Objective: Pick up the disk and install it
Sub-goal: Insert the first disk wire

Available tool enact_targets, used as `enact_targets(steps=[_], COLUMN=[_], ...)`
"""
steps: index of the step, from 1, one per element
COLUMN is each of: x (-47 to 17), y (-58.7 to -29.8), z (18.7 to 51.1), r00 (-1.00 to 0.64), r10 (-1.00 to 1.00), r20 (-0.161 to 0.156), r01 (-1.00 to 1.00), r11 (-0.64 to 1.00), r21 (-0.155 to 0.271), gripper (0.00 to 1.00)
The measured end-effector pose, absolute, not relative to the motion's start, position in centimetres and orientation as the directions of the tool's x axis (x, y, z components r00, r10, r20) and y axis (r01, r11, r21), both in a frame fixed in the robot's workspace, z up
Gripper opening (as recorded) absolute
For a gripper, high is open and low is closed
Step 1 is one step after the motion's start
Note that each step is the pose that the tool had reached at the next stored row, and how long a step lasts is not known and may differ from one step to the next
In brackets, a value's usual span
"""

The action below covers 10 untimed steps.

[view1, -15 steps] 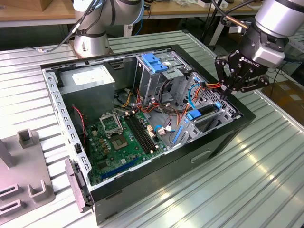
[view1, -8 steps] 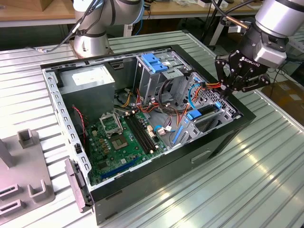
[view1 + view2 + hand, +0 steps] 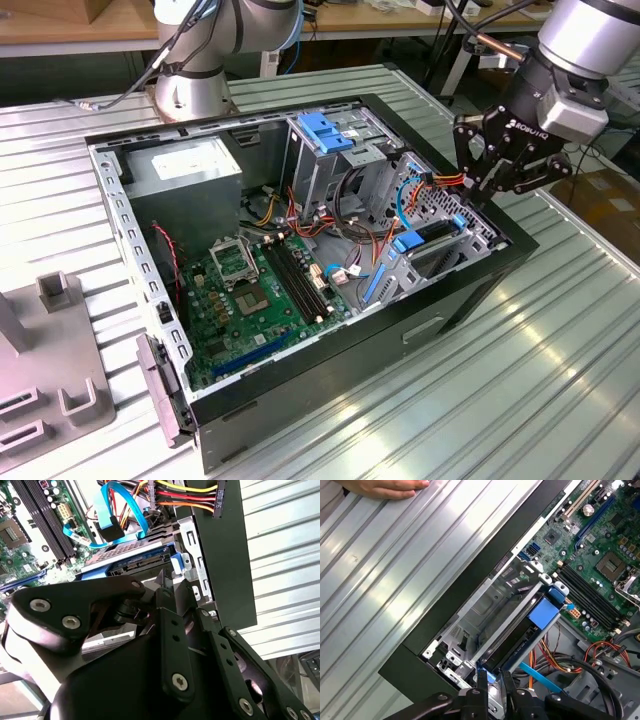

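Your gripper [image 3: 478, 192] hangs at the end of the disk [image 3: 132, 562], which sits on blue rails in the drive bay [image 3: 492, 602], apparently for installing. You cannot tell its grip.

The disk [image 3: 434, 232] is sitting inside the metal drive bay, by the computer case's corner nearest the exterior view's right. In both wrist views the disk [image 3: 137, 565] [image 3: 515, 645] is showing a dark edge flanked by its blue side rails.

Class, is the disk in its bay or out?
In: the disk lies inside the metal bay at the case's corner. Whether it is fully seated, cannot tell.
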State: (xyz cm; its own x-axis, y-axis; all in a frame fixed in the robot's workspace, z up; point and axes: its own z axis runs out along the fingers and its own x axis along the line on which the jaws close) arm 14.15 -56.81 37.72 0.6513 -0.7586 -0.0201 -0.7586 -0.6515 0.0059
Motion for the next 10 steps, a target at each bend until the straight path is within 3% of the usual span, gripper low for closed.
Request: enact_targets(steps=[10], x=[14.2], y=[-56.79], z=[37.72], r00=[0.678], r10=[-0.735], r20=[-0.008], r01=[-0.735], r11=[-0.678], r21=[-0.007], gripper=[0.25])
